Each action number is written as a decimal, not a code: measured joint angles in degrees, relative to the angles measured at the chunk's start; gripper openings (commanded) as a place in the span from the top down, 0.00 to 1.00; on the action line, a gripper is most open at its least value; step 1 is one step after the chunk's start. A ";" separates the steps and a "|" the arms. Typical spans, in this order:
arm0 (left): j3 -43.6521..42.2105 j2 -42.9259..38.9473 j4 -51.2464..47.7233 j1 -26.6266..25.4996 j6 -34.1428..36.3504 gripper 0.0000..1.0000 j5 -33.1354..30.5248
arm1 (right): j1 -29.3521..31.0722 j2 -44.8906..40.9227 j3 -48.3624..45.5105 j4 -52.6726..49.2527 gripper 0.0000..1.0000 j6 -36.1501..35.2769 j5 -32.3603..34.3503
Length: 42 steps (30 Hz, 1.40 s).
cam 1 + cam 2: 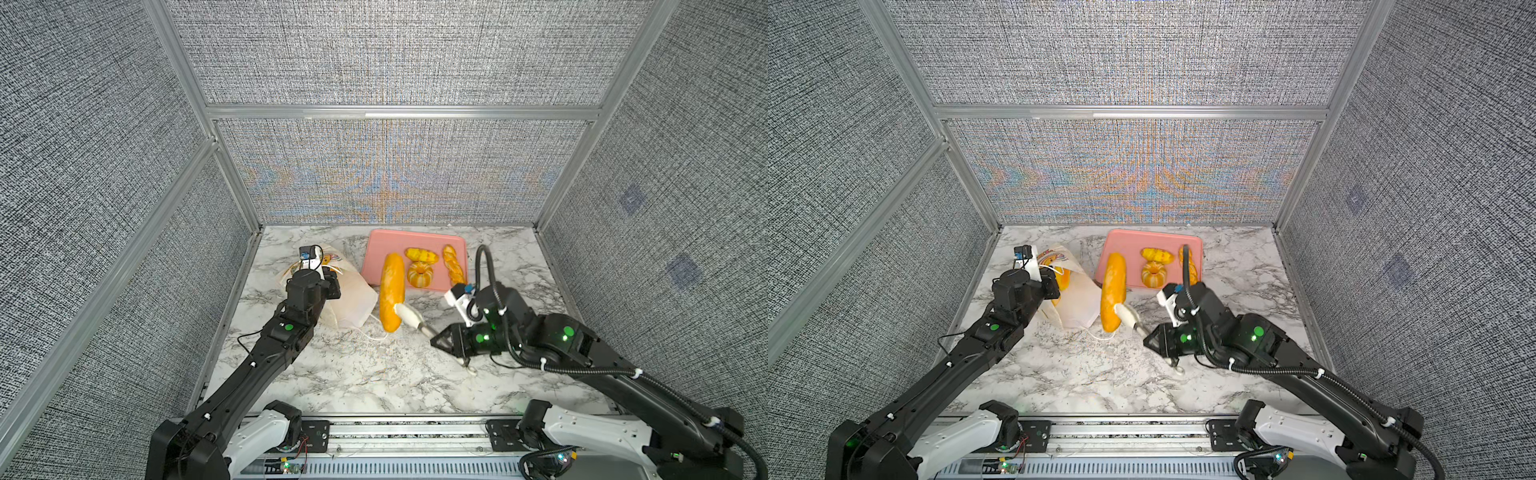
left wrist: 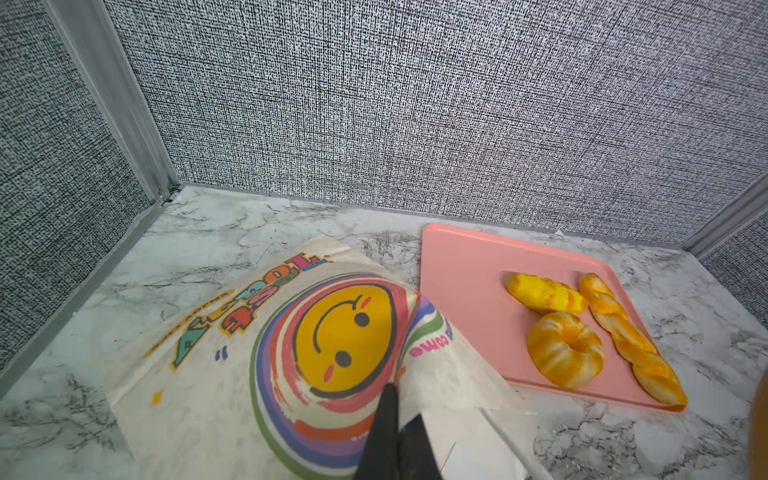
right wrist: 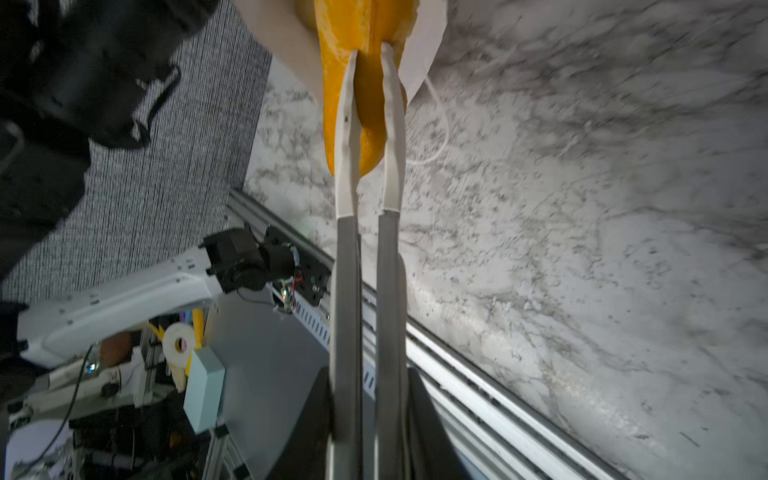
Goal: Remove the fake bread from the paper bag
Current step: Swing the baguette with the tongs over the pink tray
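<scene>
Grey woven panels close in the marble-patterned worktop (image 1: 353, 374) on three sides.

The paper bag (image 1: 353, 301) is held up at a tilt over the far left of the worktop. Its printed face, with a yellow smiley inside rainbow rings, is turned up. The left pincer (image 2: 399, 407) holds the bag with its black fingers pressed together. In the left wrist view a fold of the bag's paper runs straight in between them, so it looks pinched fast on the bag. One white cord handle (image 3: 445, 133) hangs loose at the bag's near end.

The right pincer (image 1: 436, 337) is clamped on a pair of tongs (image 3: 345, 291) with grey arms and white tips. The tips squeeze the near end of the long loaf (image 1: 392, 286), which is out of the bag. The loaf stretches away from the tongs just beside the bag's right edge. In both top views its far end overlaps the near left corner of the pink tray (image 1: 386, 245). I cannot tell whether the loaf rests on anything or hangs clear.

On the tray a croissant (image 1: 422, 254) lies towards the back with a ring cake (image 1: 419, 275) touching it in front. A braided stick (image 1: 454, 266) lies along the right side, just beside them both.
</scene>
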 measured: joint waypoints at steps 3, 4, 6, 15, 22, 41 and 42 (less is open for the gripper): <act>-1.77 -0.92 1.03 0.00 -0.55 1.00 -0.02 | -6.60 6.62 5.31 -0.44 1.00 -1.22 3.50; -2.19 -1.22 1.31 0.00 -0.72 1.00 0.00 | -8.04 9.29 6.86 -0.55 1.00 -1.49 4.57; -3.08 -1.75 2.38 0.00 -0.98 1.00 0.02 | -10.43 15.67 10.34 -0.79 1.00 -2.10 5.97; -4.61 -3.41 4.02 0.00 -1.20 1.00 0.52 | -14.08 42.21 31.21 -5.25 1.00 -6.19 11.69; -5.64 -6.84 3.93 0.00 1.20 1.00 0.50 | -14.75 52.54 37.29 -7.32 1.00 -6.80 14.32; -5.84 -8.66 2.29 0.00 2.56 1.00 1.11 | -14.47 52.78 40.02 -9.16 1.00 -7.63 14.32; -5.84 -8.66 2.27 0.00 2.56 1.00 1.11 | -14.69 51.80 39.50 -9.92 1.00 -7.80 14.36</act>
